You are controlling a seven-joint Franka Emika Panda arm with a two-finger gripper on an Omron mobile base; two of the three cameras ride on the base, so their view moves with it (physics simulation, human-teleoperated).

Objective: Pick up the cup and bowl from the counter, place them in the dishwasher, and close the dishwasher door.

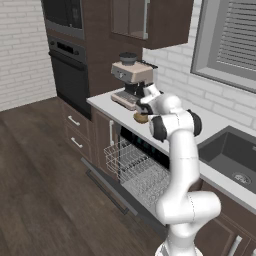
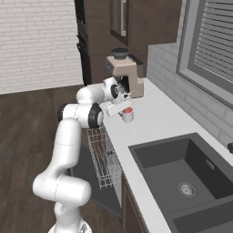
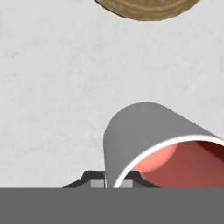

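In the hand view the cup (image 3: 148, 131), white outside and red inside, stands on the light counter (image 3: 52, 87) right in front of the hand. My gripper (image 3: 113, 183) is shut on the cup's near wall at the rim. The wooden bowl (image 3: 144, 8) lies just beyond it at the top edge. From the right base view the cup (image 2: 128, 114) sits under my gripper (image 2: 125, 109) in front of the coffee machine. The bowl (image 1: 140, 118) shows below the hand in the left base view. The dishwasher door (image 1: 107, 185) lies open, with the wire rack (image 1: 135, 170) pulled out.
A beige coffee machine (image 1: 131, 80) stands on the counter just behind the hand. The dark sink (image 2: 182, 177) is set into the counter to the right. A black wall oven (image 1: 67, 70) and drawer fronts lie left of the open dishwasher.
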